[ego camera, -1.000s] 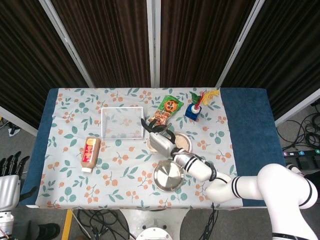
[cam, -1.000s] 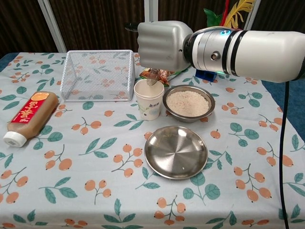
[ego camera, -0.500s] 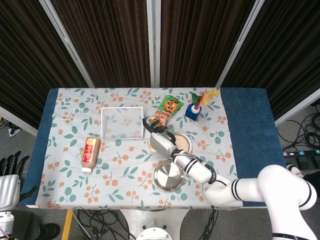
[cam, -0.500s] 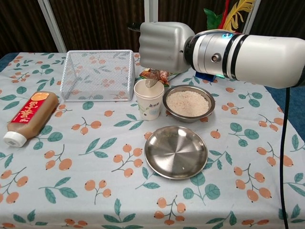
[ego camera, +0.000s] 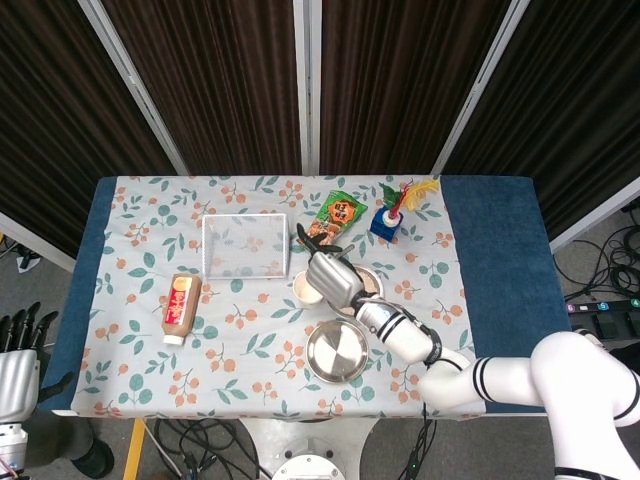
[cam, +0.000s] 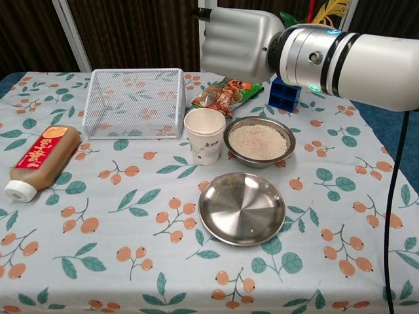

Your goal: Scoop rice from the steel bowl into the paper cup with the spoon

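Observation:
The white paper cup stands upright at the table's middle, just left of the steel bowl of rice. My right hand hangs above and behind both, its fingers curled around the spoon. A dark fingertip pokes out at the hand's left; the spoon's scoop end shows below the hand, in front of the snack packet. In the head view the right hand covers part of the bowl, with the cup beside it. My left hand is off the table at the lower left, fingers apart, holding nothing.
An empty steel plate lies in front of the bowl. A wire basket sits at the back left and a sauce bottle lies on its side at the left. A snack packet and a blue box are behind the cup and bowl.
My right hand has turned a little but stayed about where it was. The spoon's scoop end, seen above the cup before, now shows in front of the snack packet.

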You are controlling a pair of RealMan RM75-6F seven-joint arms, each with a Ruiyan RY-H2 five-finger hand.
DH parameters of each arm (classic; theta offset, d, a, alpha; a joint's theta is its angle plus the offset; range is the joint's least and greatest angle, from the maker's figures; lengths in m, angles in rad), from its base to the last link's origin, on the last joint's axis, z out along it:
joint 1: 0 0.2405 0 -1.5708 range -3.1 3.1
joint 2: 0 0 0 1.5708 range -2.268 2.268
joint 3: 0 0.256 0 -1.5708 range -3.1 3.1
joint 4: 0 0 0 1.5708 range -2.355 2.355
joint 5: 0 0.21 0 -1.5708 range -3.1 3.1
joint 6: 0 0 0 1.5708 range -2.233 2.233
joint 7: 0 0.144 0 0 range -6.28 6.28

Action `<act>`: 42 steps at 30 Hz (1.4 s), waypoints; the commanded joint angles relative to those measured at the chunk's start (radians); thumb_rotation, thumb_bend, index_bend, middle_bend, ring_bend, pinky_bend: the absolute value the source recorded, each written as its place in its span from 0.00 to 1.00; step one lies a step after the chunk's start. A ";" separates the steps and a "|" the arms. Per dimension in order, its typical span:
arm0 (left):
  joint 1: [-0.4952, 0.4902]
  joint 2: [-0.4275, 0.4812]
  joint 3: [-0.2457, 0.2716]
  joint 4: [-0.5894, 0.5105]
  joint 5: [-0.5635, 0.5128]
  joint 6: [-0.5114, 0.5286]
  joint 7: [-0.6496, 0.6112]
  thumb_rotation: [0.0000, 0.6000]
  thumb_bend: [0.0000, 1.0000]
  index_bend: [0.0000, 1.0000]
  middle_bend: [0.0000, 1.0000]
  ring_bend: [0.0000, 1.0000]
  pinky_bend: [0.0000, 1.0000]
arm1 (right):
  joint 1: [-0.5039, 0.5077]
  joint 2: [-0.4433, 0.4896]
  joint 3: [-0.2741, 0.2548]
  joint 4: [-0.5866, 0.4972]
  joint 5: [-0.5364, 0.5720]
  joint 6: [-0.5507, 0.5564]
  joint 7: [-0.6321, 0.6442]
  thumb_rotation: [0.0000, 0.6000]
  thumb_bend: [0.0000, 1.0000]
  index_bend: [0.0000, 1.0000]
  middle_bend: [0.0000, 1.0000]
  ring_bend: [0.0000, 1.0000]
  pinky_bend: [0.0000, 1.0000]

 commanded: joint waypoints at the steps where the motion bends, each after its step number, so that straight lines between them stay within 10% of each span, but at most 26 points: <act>1: -0.001 0.000 0.000 0.001 0.006 0.002 0.001 1.00 0.14 0.21 0.14 0.07 0.07 | -0.074 0.057 0.016 -0.067 -0.032 0.032 0.181 1.00 0.33 0.69 0.66 0.34 0.00; 19: 0.004 0.018 0.005 -0.052 0.023 0.019 0.047 1.00 0.14 0.21 0.14 0.07 0.07 | -0.302 0.065 -0.086 -0.144 -0.294 0.024 0.798 1.00 0.33 0.66 0.65 0.30 0.00; 42: 0.021 0.010 0.013 -0.039 0.029 0.033 0.028 1.00 0.14 0.21 0.14 0.07 0.07 | -0.404 -0.122 -0.092 0.029 -0.352 -0.054 0.687 1.00 0.22 0.50 0.49 0.16 0.00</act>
